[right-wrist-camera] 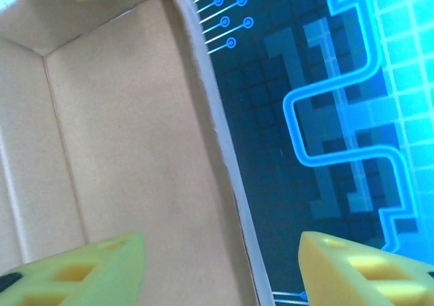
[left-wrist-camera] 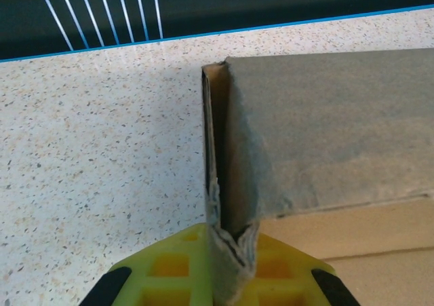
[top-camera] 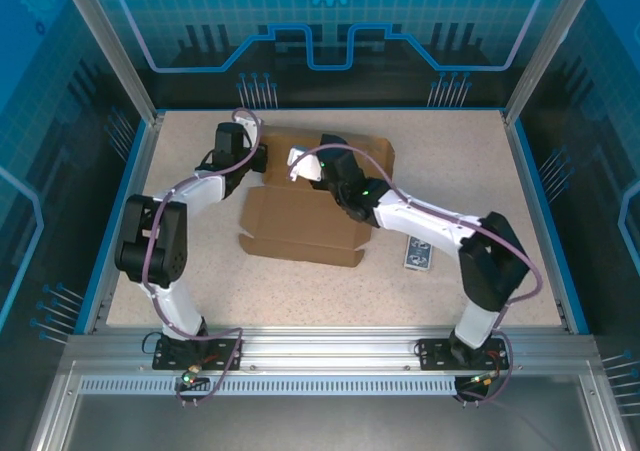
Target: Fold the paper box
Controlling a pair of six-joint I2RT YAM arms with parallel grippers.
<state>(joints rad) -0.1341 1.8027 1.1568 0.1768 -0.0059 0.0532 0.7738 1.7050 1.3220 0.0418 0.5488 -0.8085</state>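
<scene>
On speckled beige table (top-camera: 450,151), mid-far, plain brown cardboard paper box (top-camera: 300,226) is seen half-formed. Upright end wall is pinched by left claw (left-wrist-camera: 229,255). Right claw (right-wrist-camera: 222,245) is spread in air above box, nothing gripped. Step judged: wall raising; next, long wall to be seated against held corner.

So the box (top-camera: 300,226) sits mid-table (top-camera: 450,171), a bit toward the back, with its flat flap (top-camera: 300,241) lying out front toward the arms. The left gripper (left-wrist-camera: 230,252) is at the box's back-left corner, pinching the end wall there. The right gripper (right-wrist-camera: 220,258) is open above the box near the back, with no wall between its fingers. The card pack (top-camera: 418,254) lies right of the box, nearer the front.
</scene>
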